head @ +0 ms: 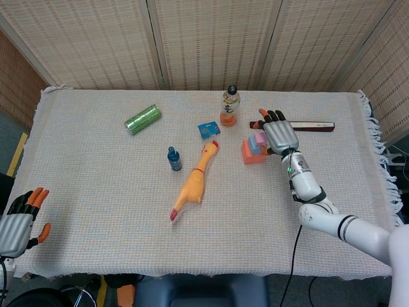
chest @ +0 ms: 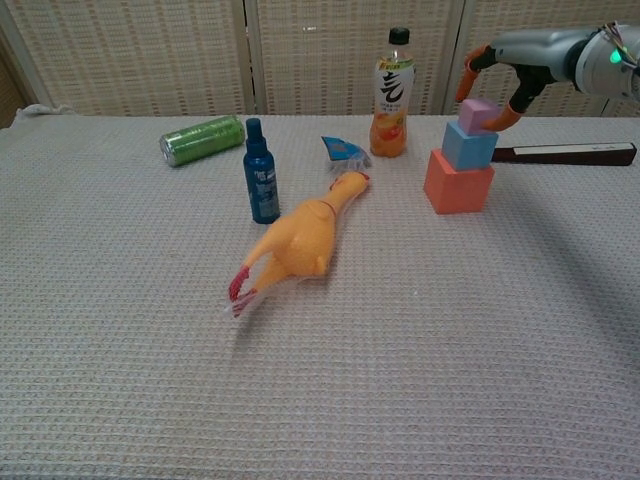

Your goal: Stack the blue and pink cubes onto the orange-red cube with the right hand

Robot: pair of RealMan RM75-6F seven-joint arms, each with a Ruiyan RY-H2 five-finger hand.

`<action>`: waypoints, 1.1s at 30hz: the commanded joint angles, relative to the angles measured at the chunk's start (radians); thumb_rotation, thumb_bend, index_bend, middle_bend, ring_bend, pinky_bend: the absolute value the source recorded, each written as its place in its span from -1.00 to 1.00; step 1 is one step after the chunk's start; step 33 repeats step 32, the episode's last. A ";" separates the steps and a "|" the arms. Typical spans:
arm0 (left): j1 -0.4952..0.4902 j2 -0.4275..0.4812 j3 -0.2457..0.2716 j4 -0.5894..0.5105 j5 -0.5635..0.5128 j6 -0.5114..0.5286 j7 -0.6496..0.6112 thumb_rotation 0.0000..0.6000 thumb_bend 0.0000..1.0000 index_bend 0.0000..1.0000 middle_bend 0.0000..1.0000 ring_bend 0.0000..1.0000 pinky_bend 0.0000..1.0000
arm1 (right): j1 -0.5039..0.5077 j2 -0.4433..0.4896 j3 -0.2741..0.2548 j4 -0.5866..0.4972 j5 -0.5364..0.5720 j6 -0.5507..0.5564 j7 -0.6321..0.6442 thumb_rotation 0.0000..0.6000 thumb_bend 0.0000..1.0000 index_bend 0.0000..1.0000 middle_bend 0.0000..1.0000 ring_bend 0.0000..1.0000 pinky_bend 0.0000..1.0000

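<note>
Lab-like test setup; cloth-covered table [head: 96, 211]; woven screens [head: 211, 38]

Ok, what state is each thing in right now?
pink cube: on top of the blue cube.
blue cube: on the orange-red cube.
orange-red cube: on the table, base of the stack.
right hand: fingers spread around the pink cube; contact unclear.
left hand: open, over the table's front-left corner.
orange bottle: upright, capped.
green can: on its side.

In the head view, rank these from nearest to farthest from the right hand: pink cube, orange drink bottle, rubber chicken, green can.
1. pink cube: right at the fingers of the right hand, atop the stack.
2. orange drink bottle: a little to its left, toward the back.
3. rubber chicken: mid-table, further left and nearer the front.
4. green can: far left side, lying down.
</note>
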 commanded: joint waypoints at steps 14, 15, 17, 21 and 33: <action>0.008 0.004 -0.002 -0.005 0.006 0.020 -0.002 1.00 -0.13 -1.00 -1.00 -1.00 -0.83 | -0.131 0.138 -0.029 -0.269 -0.144 0.205 0.045 1.00 -0.55 -1.00 -1.00 -1.00 -1.00; 0.009 0.004 -0.002 -0.005 0.007 0.024 -0.003 1.00 -0.12 -1.00 -1.00 -1.00 -0.83 | -0.168 0.157 -0.046 -0.320 -0.181 0.259 0.054 1.00 -0.55 -1.00 -1.00 -1.00 -1.00; 0.011 0.002 -0.005 -0.003 0.012 0.036 -0.006 1.00 -0.12 -1.00 -1.00 -1.00 -0.82 | -0.271 0.190 -0.109 -0.423 -0.288 0.400 0.071 1.00 -0.55 -1.00 -1.00 -1.00 -1.00; 0.018 -0.009 -0.010 0.006 0.026 0.067 -0.008 1.00 -0.13 -1.00 -1.00 -1.00 -0.82 | -0.481 0.186 -0.276 -0.477 -0.489 0.663 0.047 1.00 -0.55 -1.00 -1.00 -1.00 -1.00; 0.035 -0.014 -0.008 0.006 0.065 0.126 -0.003 1.00 -0.13 -1.00 -1.00 -1.00 -0.82 | -0.776 0.132 -0.394 -0.393 -0.639 0.925 0.167 1.00 -0.55 -1.00 -1.00 -1.00 -1.00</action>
